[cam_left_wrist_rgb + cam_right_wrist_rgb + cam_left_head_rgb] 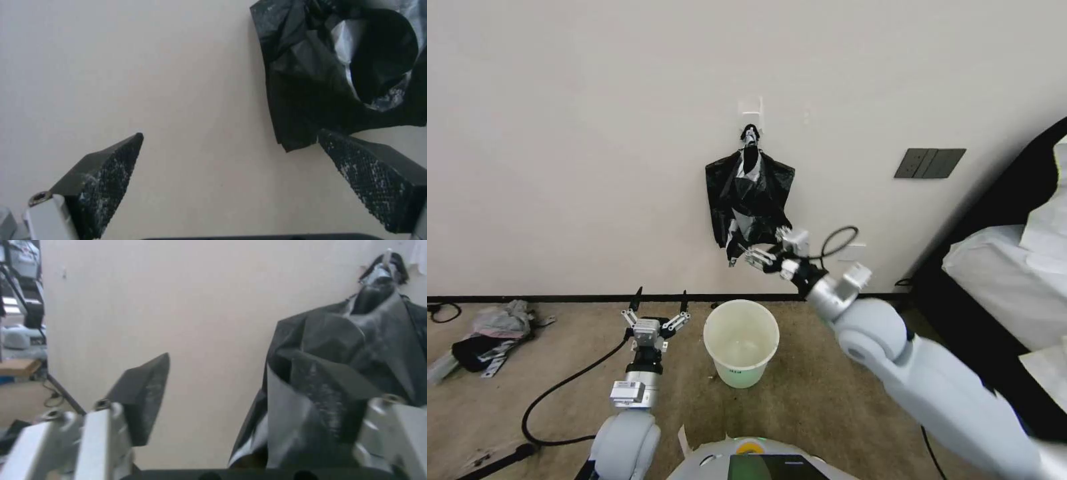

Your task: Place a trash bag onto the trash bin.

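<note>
The trash bag (750,200) hung flat against the wall (580,133) from a small white hook (752,110), well above the trash bin (741,341). It was glossy, crinkly black plastic, pinched to a point at the top and spreading into loose folds below, with pale glints where the film creased. The bin, round and cream-white with a rolled rim, stood open on the carpet (800,400) close to the wall's dark baseboard, directly below the bag. The right gripper (755,255) was raised above the bin at the bag's lower edge, its jaws apart, one finger (325,400) against the hanging plastic. The left gripper (659,308) hovered low, just left of the bin, jaws spread wide and holding nothing. Bare carpet lay around the bin.
</note>
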Controlling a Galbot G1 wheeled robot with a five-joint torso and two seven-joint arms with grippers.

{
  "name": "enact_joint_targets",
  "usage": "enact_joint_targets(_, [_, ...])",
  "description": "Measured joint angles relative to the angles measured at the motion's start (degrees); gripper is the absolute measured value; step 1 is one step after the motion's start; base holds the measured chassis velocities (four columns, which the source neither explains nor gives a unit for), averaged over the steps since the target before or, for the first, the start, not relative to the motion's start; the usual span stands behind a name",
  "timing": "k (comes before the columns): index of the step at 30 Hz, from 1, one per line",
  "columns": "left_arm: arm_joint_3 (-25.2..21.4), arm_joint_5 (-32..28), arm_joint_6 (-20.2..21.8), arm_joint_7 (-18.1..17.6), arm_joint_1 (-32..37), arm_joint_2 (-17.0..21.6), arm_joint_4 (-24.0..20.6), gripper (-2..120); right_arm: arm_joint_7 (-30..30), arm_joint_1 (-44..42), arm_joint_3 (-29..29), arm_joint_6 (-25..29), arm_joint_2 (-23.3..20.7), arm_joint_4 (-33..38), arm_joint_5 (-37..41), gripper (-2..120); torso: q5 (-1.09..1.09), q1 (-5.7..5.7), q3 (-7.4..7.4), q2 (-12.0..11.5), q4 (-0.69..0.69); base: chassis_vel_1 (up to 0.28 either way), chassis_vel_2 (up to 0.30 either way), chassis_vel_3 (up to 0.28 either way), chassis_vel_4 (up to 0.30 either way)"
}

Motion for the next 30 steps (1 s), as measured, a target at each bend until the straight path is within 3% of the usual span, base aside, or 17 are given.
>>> enact_joint_targets(4, [0.05,0.09,0.01,0.01,-0.04,-0.19,0.15,100,2.94,5.83,-3.44,-3.23,0.52,-1.44,1.59,86,0.0,0.0,0.0,0.0,0.01,0.0,0.0,0.0,0.0])
enact_joint_targets(6, [0.04,0.1,0.02,0.0,-0.27,-0.37,0.43,100,7.01,13.58,-8.28,-7.37,1.37,-2.9,4.5,97,-0.02,0.01,0.0,0.0,0.02,0.0,0.0,0.0,0.0])
enact_joint_targets(8, [0.04,0.1,0.02,0.0,-0.27,-0.37,0.43,100,7.01,13.58,-8.28,-7.37,1.37,-2.9,4.5,97,-0.02,0.01,0.0,0.0,0.02,0.0,0.0,0.0,0.0])
enact_joint_targets(9, [0.01,0.02,0.01,0.0,-0.56,-0.47,0.71,100,9.72,18.98,-12.08,-9.78,2.27,-3.14,8.43,99,0.0,0.0,0.0,0.0,-0.01,0.0,0.0,0.0,0.0])
enact_joint_targets(16, [0.17,-0.32,0.0,-0.02,-1.36,-0.52,1.43,100,13.66,27.14,-19.22,-12.81,4.43,-5.65,14.16,98,0.0,0.0,0.0,0.0,0.0,0.0,0.0,0.0,0.0])
enact_joint_targets(19, [0.2,-0.48,-0.08,-0.02,-1.52,-0.47,1.47,100,16.57,28.77,-20.96,-13.85,5.35,-7.66,14.92,98,0.0,0.0,0.0,0.0,0.01,0.0,0.0,0.0,0.0])
enact_joint_targets(30, [0.52,-0.86,-0.54,-0.03,-1.48,-0.48,1.43,100,18.75,31.57,-23.26,-14.51,3.82,-9.44,14.06,96,0.0,0.0,0.0,0.0,0.0,0.0,0.0,0.0,0.0])
